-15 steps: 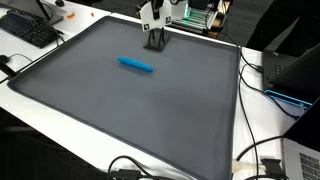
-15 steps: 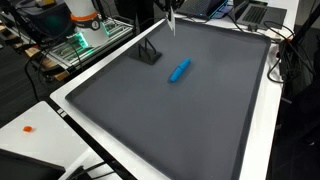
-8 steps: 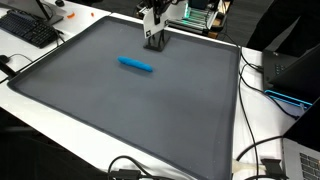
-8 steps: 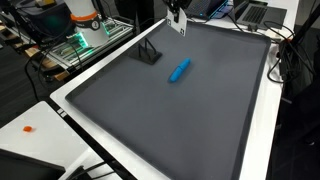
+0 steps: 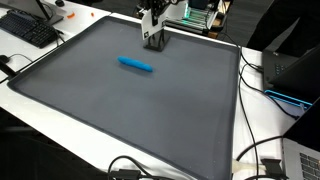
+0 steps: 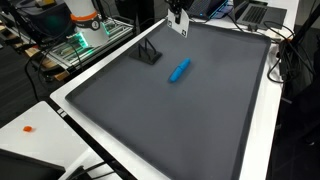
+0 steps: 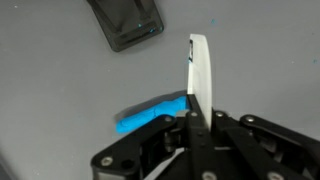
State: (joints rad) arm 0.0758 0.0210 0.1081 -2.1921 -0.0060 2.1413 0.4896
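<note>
My gripper is shut on a thin white plate that juts out past the jaws. It hangs above the far edge of the dark grey mat in both exterior views, and the plate points down at a slant. A blue oblong object lies on the mat just below the jaws in the wrist view. It lies mid-mat in both exterior views. A small black stand sits on the mat near the gripper.
The dark grey mat covers a white table. A keyboard lies off one corner. Cables and a laptop crowd one side. Electronics with green lights stand beyond the far edge.
The gripper with the white plate has shifted a little along the mat's far edge and the plate has tilted. The blue object and the black stand have not moved.
</note>
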